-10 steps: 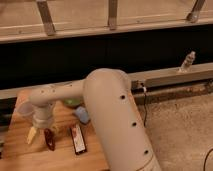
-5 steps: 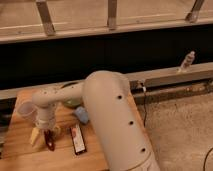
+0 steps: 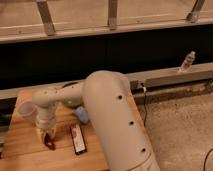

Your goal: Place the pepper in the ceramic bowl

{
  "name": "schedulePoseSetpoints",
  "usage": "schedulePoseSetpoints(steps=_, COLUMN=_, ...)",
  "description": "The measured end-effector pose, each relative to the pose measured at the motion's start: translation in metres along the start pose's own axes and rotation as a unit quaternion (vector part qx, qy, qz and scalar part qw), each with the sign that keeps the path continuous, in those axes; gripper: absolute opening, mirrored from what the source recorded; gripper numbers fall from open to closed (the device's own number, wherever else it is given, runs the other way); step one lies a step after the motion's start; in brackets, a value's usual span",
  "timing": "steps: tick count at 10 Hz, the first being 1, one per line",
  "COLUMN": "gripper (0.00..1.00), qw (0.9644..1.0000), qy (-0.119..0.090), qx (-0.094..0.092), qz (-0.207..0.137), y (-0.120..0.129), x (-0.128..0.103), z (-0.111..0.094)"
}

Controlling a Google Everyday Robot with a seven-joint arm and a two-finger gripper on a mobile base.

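The pepper [image 3: 49,143], small, dark red and glossy, lies on the wooden table [image 3: 20,145] near its front left. My gripper [image 3: 44,134] hangs from the white arm [image 3: 107,115] at a slant over the pepper's upper end, at or just above it. The green ceramic bowl [image 3: 71,102] sits at the back of the table. It is mostly hidden behind the arm, up and to the right of the gripper.
A flat red-black-white packet [image 3: 77,139] lies just right of the pepper. A translucent plastic cup [image 3: 25,110] stands left of the gripper. A blue object [image 3: 82,115] lies by the bowl. A bottle [image 3: 187,61] stands on the far ledge. Floor lies to the right.
The gripper has dropped slightly lower and come closer to the pepper. The pepper, packet and bowl have not moved.
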Motion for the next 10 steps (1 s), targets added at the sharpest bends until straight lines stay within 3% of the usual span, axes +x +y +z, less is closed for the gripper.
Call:
schedulePoseSetpoints(steps=2, gripper=0.00, qw=1.0000, qy=0.001, qx=0.004, qz=0.002, y=0.004, x=-0.002, z=0.003)
schedulePoseSetpoints(steps=8, gripper=0.00, qw=0.9999, qy=0.007, qx=0.013, qz=-0.003, y=0.004, x=-0.004, z=0.002)
schedulePoseSetpoints(steps=10, gripper=0.00, qw=0.9983, qy=0.046, qx=0.028, qz=-0.023, y=0.002, x=-0.009, z=-0.023)
